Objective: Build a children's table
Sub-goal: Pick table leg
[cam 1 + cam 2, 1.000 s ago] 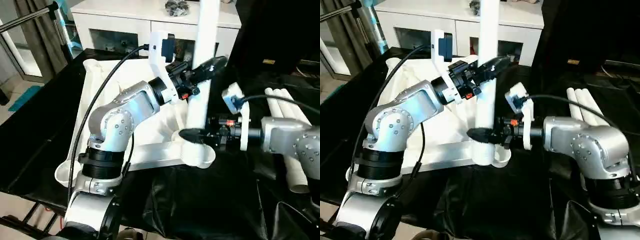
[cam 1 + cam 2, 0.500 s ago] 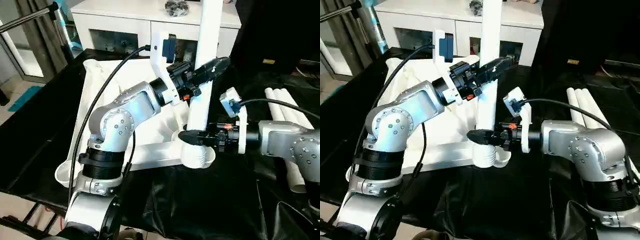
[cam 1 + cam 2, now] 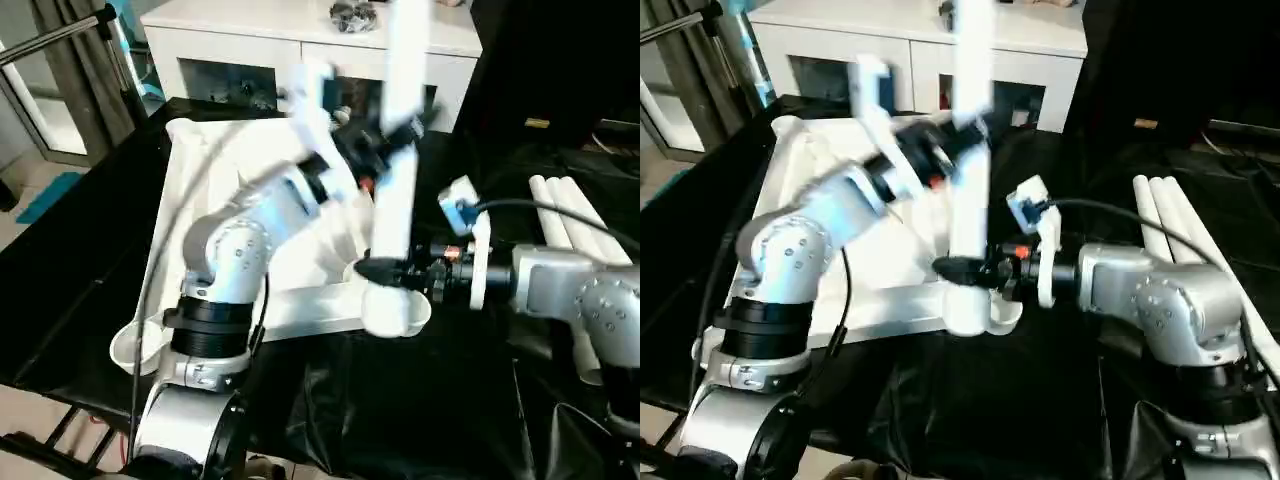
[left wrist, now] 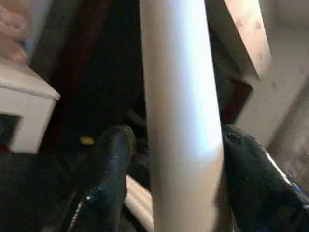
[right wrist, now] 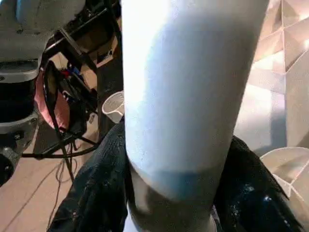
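Note:
The white tabletop [image 3: 300, 305] lies underside up on the black-covered table. One white leg [image 3: 395, 200] is held upright over its near right corner socket [image 3: 395, 315]. My right gripper [image 3: 385, 270] is shut on the leg just above the socket, and its fingers [image 5: 96, 193] press both sides of the tube. My left gripper [image 3: 400, 135] is higher up the same leg, blurred with motion. It is open, with its fingers [image 4: 111, 164] on either side of the leg [image 4: 181, 111] and a thin gap on one side.
Three spare white legs [image 3: 565, 210] lie side by side on the black cover at the right. A white cabinet [image 3: 260, 40] with glass doors stands behind the table. The tabletop's near left socket [image 3: 135, 345] sits close to the table's front edge.
My right gripper has shut on the leg's lower end. My left gripper has widened around the upper leg, and that arm is now moving.

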